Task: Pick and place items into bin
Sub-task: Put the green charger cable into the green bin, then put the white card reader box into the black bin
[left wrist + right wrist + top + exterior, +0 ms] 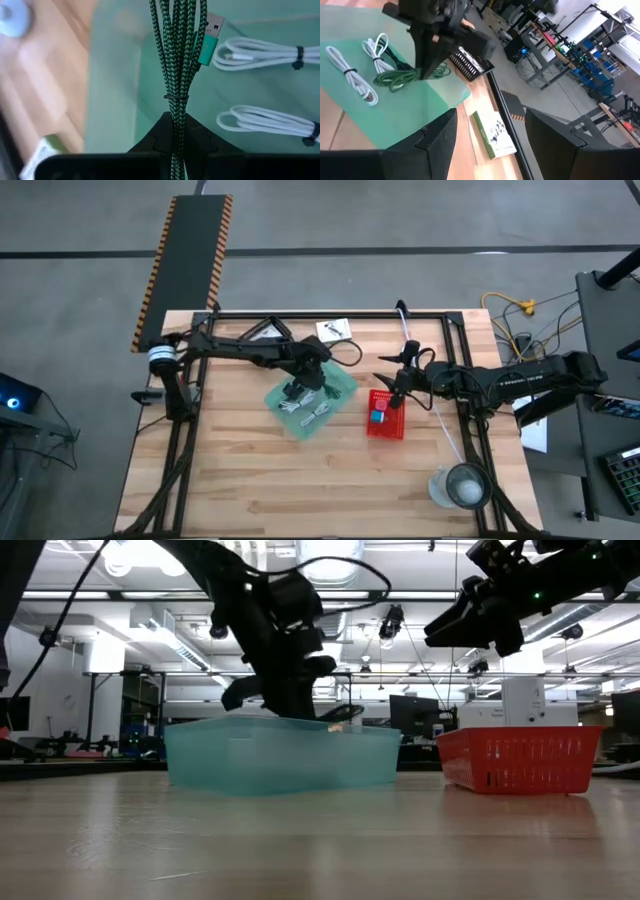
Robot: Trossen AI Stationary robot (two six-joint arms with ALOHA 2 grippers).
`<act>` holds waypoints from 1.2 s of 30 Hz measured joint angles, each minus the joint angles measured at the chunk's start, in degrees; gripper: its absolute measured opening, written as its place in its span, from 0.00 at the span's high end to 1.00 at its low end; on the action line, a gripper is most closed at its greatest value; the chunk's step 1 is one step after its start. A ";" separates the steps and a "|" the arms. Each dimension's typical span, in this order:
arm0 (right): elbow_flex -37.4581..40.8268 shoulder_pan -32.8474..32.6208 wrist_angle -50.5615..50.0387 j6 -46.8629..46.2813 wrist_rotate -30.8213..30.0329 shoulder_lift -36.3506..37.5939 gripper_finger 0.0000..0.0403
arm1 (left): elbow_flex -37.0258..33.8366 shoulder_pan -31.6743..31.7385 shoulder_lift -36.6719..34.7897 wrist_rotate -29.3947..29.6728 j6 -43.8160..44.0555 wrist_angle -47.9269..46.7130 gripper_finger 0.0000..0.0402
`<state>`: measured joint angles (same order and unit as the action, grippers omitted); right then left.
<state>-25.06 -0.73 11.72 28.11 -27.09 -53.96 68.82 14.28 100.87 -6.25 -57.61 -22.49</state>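
One green cable (177,60), lower end hidden

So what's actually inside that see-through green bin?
The green bin holds two white coiled cables, plus a green braided cable that the left gripper grips. The arm hides whatever else lies beneath it.

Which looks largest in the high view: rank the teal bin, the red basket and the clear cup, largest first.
1. Teal bin
2. Red basket
3. Clear cup, though not far behind the basket.
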 joint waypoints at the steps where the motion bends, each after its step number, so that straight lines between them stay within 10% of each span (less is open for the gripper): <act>1: 0.00 0.00 0.03 -0.04 0.00 -0.13 0.46 | 0.08 -0.02 0.47 0.28 -0.02 -0.37 0.98; 14: 0.00 0.00 -0.60 -0.08 0.01 -0.12 0.46 | 0.74 -0.02 1.86 0.67 3.96 2.43 0.96; 23: 0.00 0.00 -0.85 -0.32 0.02 -0.12 0.46 | 0.75 0.00 1.86 3.04 10.75 3.15 0.65; 29: 0.00 0.00 -0.85 -1.15 0.01 -0.12 0.46 | 2.60 -0.43 -1.20 15.26 19.08 -2.38 0.50; 36: 0.00 0.02 -0.83 -2.94 0.00 -0.12 0.46 | -4.45 3.91 -14.60 -5.70 28.75 -5.10 0.50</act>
<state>-25.06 -0.71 10.90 25.17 -27.09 -54.08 64.37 18.19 86.27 -11.95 -28.86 -27.59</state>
